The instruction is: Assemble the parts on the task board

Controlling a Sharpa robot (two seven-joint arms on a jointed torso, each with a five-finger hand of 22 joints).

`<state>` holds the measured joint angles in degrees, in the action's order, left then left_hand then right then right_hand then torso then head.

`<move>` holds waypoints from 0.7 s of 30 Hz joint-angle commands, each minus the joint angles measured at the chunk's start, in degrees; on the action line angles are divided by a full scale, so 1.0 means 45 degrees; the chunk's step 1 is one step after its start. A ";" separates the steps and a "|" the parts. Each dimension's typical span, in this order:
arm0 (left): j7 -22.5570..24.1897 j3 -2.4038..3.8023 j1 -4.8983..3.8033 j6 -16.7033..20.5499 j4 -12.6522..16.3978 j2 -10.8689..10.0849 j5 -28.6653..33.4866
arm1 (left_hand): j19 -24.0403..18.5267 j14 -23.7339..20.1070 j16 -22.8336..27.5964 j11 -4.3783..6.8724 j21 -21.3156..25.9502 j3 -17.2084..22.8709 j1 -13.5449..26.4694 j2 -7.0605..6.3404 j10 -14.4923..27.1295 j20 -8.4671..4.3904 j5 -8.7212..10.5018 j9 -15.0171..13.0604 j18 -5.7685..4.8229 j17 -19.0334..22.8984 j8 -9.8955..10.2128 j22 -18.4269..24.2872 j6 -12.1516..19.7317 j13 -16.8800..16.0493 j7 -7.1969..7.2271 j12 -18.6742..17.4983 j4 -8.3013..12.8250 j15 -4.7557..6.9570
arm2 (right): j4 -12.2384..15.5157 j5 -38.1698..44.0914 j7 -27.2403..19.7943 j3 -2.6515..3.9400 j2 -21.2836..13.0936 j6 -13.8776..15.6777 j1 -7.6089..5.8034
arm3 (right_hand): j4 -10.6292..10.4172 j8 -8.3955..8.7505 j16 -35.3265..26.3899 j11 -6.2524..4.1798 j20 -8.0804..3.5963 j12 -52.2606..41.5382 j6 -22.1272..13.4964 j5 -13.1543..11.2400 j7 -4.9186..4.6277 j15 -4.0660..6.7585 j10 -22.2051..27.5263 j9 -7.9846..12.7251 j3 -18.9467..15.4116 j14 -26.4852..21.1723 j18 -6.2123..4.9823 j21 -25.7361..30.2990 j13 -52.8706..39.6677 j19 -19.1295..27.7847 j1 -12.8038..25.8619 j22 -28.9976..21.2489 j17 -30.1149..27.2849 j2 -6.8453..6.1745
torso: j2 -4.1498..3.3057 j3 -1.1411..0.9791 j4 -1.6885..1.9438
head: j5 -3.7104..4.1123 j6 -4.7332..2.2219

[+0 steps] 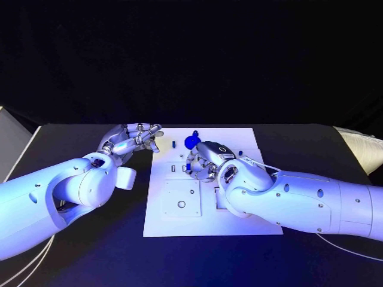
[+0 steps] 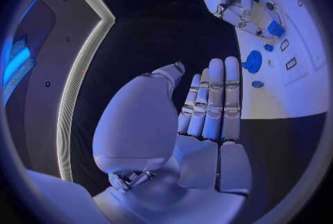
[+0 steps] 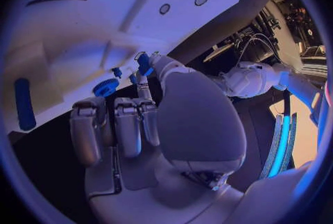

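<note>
The white task board [image 1: 210, 222] lies in the middle of the table. My right hand [image 1: 205, 157] hangs over the board's far half and pinches a small blue part [image 3: 144, 63] between thumb and a finger; the same part [image 2: 275, 28] sits under its fingers in the left wrist view. A blue gear [image 1: 191, 142] stands just beyond that hand, also seen as the gear [image 3: 106, 86]. A small blue peg [image 1: 173, 143] is beside it. My left hand [image 1: 136, 138] hovers off the board's far left corner, fingers [image 2: 213, 96] straight, holding nothing.
A long blue bar [image 3: 24, 103] lies on the board. The board's near half has a round hole [image 1: 181, 204] and shallow recesses. Black table [image 1: 88, 251] surrounds the board. A pale padded object [image 1: 364, 146] sits at the far right.
</note>
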<state>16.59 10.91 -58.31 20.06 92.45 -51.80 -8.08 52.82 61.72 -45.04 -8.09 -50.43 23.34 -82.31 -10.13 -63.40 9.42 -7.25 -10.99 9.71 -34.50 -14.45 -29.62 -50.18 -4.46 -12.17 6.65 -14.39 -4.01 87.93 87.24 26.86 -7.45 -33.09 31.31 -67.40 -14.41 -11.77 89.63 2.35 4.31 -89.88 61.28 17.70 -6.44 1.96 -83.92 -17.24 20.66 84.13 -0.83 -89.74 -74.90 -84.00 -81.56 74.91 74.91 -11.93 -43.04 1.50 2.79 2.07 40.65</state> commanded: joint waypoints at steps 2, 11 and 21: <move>0.0028 0.0009 0.0005 -0.0257 0.0007 0.0011 -0.0074 | -0.0085 -0.0027 -0.0075 0.0009 -0.0079 0.0096 0.0075 -0.0019 -0.0085 0.0019 0.0054 -0.0021 0.0178 0.0012 -0.0066 -0.0014 -0.0030 -0.0020 0.0014 0.0081 0.0000 0.0029 | -0.0081 0.0694 0.0187 0.0000 0.0026 0.0177 0.0029 | 0.0030 -0.0075 0.0082 -0.0058 -0.0050 -0.0027 -0.0045 -0.0010 -0.0035 -0.0022 -0.1350 0.0015 0.0059 0.1305 0.0183 -0.0058 -0.3354 -0.1333 0.0110 0.3354 0.3353 0.0034 | 0.0019 -0.0001 0.0003 | -0.0006 0.0031; 0.0017 0.0009 0.0010 -0.0282 0.0002 0.0019 -0.0075 | -0.0090 -0.0025 -0.0083 0.0012 -0.0089 0.0098 0.0080 -0.0022 -0.0094 0.0018 0.0054 -0.0022 0.0178 0.0011 -0.0068 -0.0019 -0.0031 -0.0023 0.0016 0.0092 -0.0001 0.0031 | -0.0232 0.0820 0.0182 -0.0001 0.0130 0.0138 0.0070 | 0.0030 -0.0090 0.0082 -0.0059 -0.0049 -0.0027 -0.0043 -0.0023 -0.0031 -0.0022 -0.1350 0.0010 0.0060 0.1305 0.0183 -0.0058 -0.3354 -0.1333 0.0138 0.3354 0.3353 0.0010 | 0.0008 -0.0006 -0.0010 | -0.0008 0.0036; 0.0007 0.0009 0.0012 -0.0293 -0.0006 0.0019 -0.0076 | -0.0096 -0.0025 -0.0093 0.0012 -0.0101 0.0099 0.0090 -0.0028 -0.0095 0.0016 0.0055 -0.0023 0.0178 0.0010 -0.0069 -0.0026 -0.0028 -0.0025 0.0017 0.0101 -0.0005 0.0032 | -0.0414 0.0809 0.0136 -0.0002 0.0262 0.0102 0.0133 | 0.0028 -0.0097 0.0082 -0.0059 -0.0048 -0.0027 -0.0044 -0.0031 -0.0032 -0.0022 -0.1350 0.0007 0.0058 0.1305 0.0183 -0.0058 -0.3354 -0.1333 0.0157 0.3354 0.3353 -0.0005 | 0.0010 0.0005 0.0002 | -0.0059 0.0094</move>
<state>16.43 10.91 -58.26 19.87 92.35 -51.81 -8.19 52.82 61.72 -45.26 -8.09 -50.65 23.33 -82.31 -10.13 -63.39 9.42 -7.25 -11.03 9.71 -34.51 -14.45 -29.69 -50.18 -4.51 -12.17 6.86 -14.39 -4.01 86.12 89.87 27.52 -7.45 -32.02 31.75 -66.87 -14.40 -11.99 89.63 2.36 4.31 -89.88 60.95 17.60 -6.59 1.95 -83.92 -17.19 20.65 84.13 -0.82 -89.74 -74.94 -84.00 -81.57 74.95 74.91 -11.94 -42.99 1.49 2.77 1.88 41.01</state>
